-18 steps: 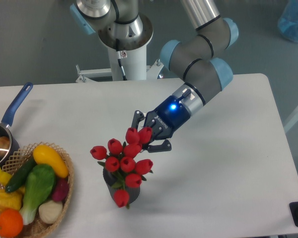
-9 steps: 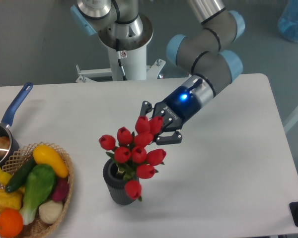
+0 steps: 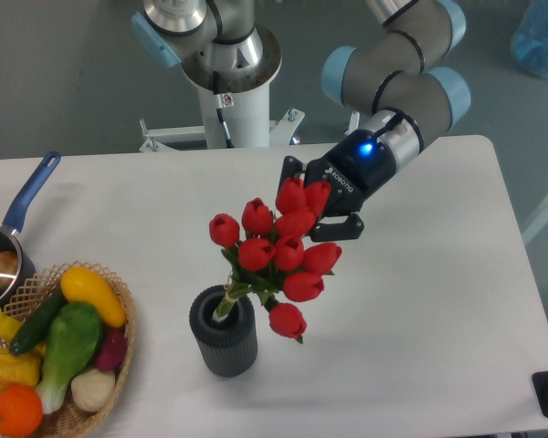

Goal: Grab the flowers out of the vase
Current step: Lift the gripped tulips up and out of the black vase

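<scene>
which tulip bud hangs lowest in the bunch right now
The single bud at the bottom right of the flowers, just right of the vase mouth. It droops below the cluster; the others sit higher, nearer the gripper.

The arm comes down from 12 o'clock, its grey links and pale blue joint caps folding near the upper right before the last link slants toward 8 o'clock. The wrist ends in a dark cuff with a blue light glowing on it. From there the gripper (image 3: 312,208) points toward 8 o'clock, held above the table. Its two black fingers (image 3: 338,228) stand close together, clamped on the top of the flowers (image 3: 279,255); one finger shows at 5 o'clock of the top buds, the other partly hidden behind them at 11 o'clock. The arm's white base column stands at 11 o'clock.
</scene>
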Available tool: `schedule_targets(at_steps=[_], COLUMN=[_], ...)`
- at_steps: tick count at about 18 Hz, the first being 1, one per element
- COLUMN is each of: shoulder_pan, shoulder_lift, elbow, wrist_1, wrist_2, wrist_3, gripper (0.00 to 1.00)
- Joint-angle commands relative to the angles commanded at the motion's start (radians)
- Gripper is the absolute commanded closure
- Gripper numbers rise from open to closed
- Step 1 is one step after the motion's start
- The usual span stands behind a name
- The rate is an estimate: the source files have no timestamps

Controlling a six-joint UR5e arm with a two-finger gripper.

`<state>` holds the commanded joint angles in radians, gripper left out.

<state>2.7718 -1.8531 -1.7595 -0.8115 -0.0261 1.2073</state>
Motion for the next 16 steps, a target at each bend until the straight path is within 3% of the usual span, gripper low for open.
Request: schedule_targets(at_steps=[5, 10, 16], shoulder_pan=[0.038, 0.064, 0.133], shoulder_lift=[0.003, 0.005, 0.012], elbow=[0.072, 0.075, 0.075], wrist_1=[0.000, 0.000, 0.002], wrist_2=[-0.041, -0.072, -0.012], wrist_3=[-0.112, -0.123, -0.118], gripper=[1.00, 1.00, 1.00])
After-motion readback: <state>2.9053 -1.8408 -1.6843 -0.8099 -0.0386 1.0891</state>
